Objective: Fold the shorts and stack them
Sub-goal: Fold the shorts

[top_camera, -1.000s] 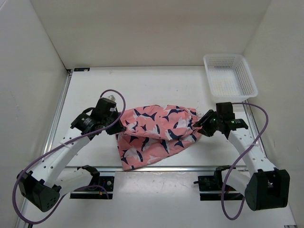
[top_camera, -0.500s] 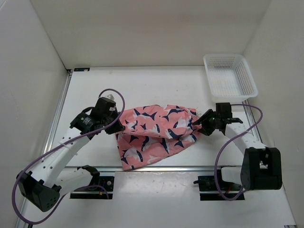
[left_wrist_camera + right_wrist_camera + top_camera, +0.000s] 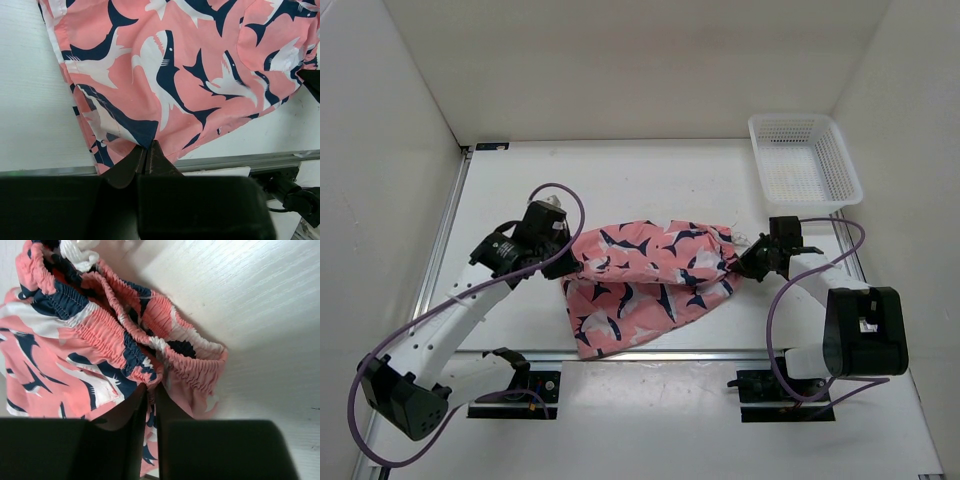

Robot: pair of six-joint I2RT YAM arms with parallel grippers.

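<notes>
Left claw [image 3: 564, 268]: we grip the shorts [image 3: 650, 280] at the hem [image 3: 131, 131].
Right claw [image 3: 745, 267]: closed on the waistband [image 3: 125, 347].
Axis: shorts span between us.

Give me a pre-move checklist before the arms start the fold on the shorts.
1. Left gripper shut on the shorts at the navy-trimmed edge: ok.
2. Right gripper pinching the elastic waistband: ok.
3. Right grip holds every waistband layer: cannot tell, the folds hide it.
4. Shorts lying flat on the table: not ok, bunched and wrinkled, waistband gathered.
5. Basket apart from the shorts: ok.
6. Right arm's cable off the fabric: ok.
</notes>
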